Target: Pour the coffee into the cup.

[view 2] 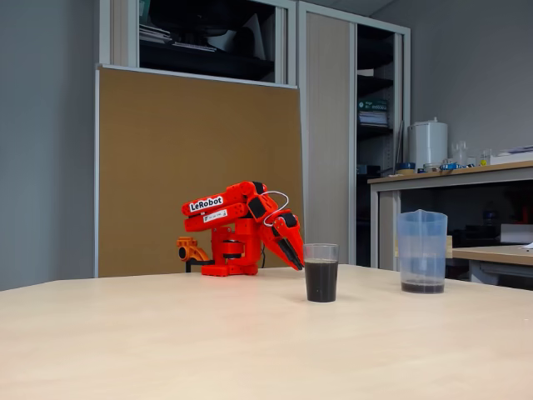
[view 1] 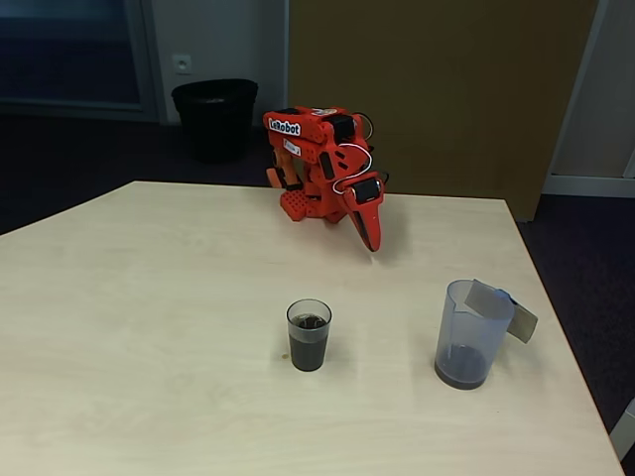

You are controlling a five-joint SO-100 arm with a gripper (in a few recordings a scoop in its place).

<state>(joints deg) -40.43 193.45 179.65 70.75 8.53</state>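
- One pale wooden table (view 1: 149, 327) carries everything.
- Folded red arm's claw (view 1: 371, 238) points down at the far edge, its fingers together, gripping nothing.
- Translucent plastic jug (view 1: 468, 337) with grey handle stands well apart, nearer the camera, to the claw's right in a fixed view.
- Small clear plastic cup (view 1: 309, 335) stands upright in front of the claw, mostly full of dark coffee (view 2: 321, 280).

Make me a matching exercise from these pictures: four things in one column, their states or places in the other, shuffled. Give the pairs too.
Things:
1. cup
2. jug
3. tool
4. bin

States:
A. on the floor behind the table
B. more than half full of dark coffee
C. folded down near the table's far edge, holding nothing
D. a thin dark layer at its bottom

Pairs: 1-B, 2-D, 3-C, 4-A
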